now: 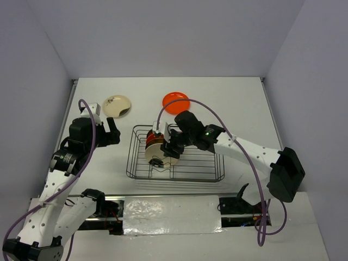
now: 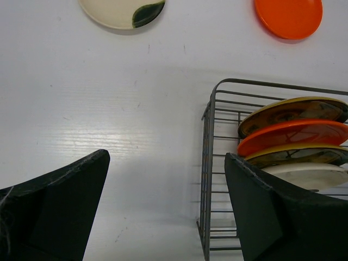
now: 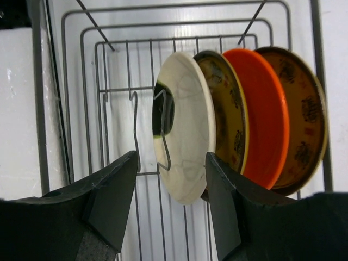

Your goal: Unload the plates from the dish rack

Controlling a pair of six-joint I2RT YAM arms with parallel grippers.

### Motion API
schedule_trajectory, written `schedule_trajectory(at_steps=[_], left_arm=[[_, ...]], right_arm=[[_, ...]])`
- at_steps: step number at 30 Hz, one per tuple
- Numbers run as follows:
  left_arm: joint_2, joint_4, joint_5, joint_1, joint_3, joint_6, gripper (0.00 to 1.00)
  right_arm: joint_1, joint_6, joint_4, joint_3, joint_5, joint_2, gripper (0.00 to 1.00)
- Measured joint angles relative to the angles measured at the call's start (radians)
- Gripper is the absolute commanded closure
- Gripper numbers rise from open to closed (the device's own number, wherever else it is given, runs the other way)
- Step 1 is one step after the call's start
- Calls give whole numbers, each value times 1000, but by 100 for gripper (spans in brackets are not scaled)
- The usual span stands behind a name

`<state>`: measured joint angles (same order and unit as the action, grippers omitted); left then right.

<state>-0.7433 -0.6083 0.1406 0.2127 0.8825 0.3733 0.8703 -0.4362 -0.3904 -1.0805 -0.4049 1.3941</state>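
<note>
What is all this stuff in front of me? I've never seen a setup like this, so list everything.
table: one, white, under everything
dish rack: one, dark wire, mid-table
racked cream plate: one, on edge, at one end of the row
racked patterned plates: two, yellow-brown, either side of the racked orange plate
racked orange plate: one, on edge
loose cream plate: one, with a dark patch, flat, far left
loose orange plate: one, flat, beyond the rack
cables: two, purple, one along each arm
left gripper: black, open, over bare table left of the rack
right gripper: black, open, fingers either side of the racked cream plate
</note>
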Motion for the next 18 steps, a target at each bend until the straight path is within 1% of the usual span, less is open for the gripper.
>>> schedule_trajectory(at_steps=[6,12,14,16,18], left_arm=[[0,0,-9,0,0,0,0],[0,0,-20,0,0,-1,1],[0,0,-23,0,0,-1,0],[0,0,-25,0,0,-1,0],[0,0,-27,0,0,-1,0]], right_arm=[[0,-1,3,0,3,56,42],[-1,-2,21,0,12,79,49],[-1,-2,31,0,10,87,49],[-1,-2,32,0,7,92,51],[-1,-3,34,0,3,92,51]])
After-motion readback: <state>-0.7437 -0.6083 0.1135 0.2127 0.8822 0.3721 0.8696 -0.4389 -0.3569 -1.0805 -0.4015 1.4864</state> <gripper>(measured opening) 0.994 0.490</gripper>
